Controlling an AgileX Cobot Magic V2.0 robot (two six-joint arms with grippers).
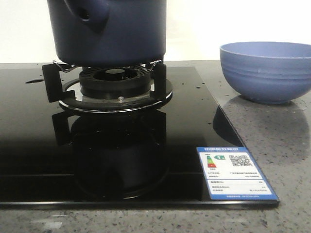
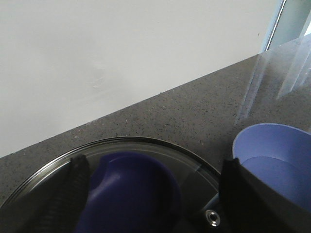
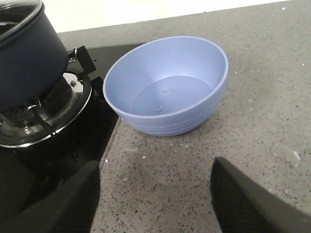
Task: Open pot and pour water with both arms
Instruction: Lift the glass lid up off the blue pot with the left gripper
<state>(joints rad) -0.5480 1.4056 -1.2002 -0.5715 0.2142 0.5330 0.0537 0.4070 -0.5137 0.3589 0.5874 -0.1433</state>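
Observation:
The dark navy pot (image 1: 121, 34) stands on the gas burner (image 1: 115, 82), its stubby handle (image 1: 90, 14) toward the front. It also shows in the right wrist view (image 3: 29, 58). A glass lid (image 2: 146, 145) with a blue knob (image 2: 131, 194) covers it. My left gripper (image 2: 153, 194) is open just above the lid. Its fingers stand on either side of the knob, with a gap on one side. My right gripper (image 3: 155, 194) is open and empty over the grey countertop, in front of the light blue bowl (image 3: 167, 87). Neither gripper shows in the front view.
The light blue ribbed bowl (image 1: 267, 73) sits on the speckled countertop (image 3: 262, 97) to the right of the black glass hob (image 1: 39, 145). An energy label (image 1: 235, 172) is stuck on the hob's front right corner. A white wall (image 2: 121, 58) runs behind the counter.

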